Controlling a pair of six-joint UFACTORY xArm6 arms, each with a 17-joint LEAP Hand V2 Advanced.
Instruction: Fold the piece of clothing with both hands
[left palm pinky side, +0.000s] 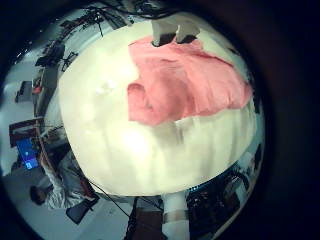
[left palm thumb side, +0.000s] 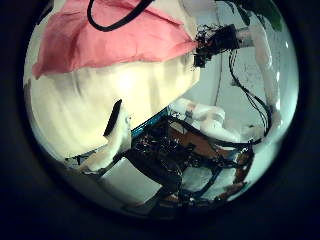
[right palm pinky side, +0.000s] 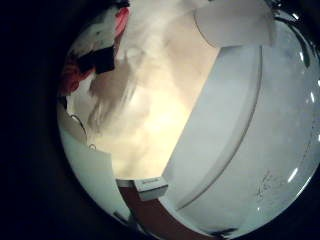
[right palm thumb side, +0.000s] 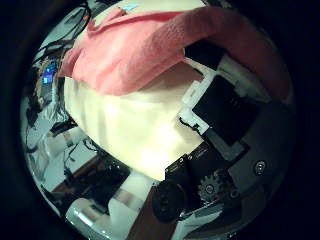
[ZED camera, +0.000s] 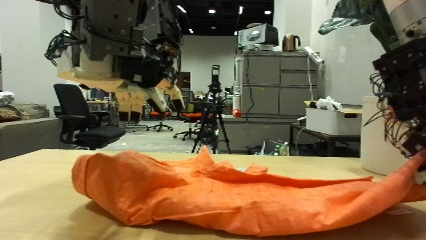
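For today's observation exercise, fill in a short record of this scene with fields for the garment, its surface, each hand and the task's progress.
garment: orange-pink piece of clothing, crumpled, not yet folded
surface: pale table, garment lying on it
left hand: left hand raised above the table, fingers hanging relaxed, holding nothing
right hand: right hand low by the garment's end; grip cannot be told
progress: fold not yet made

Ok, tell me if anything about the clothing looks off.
The orange-pink clothing lies rumpled and bunched on the table, not flat. One end stretches up toward the right hand. The left hand hovers above it. Nothing looks torn.
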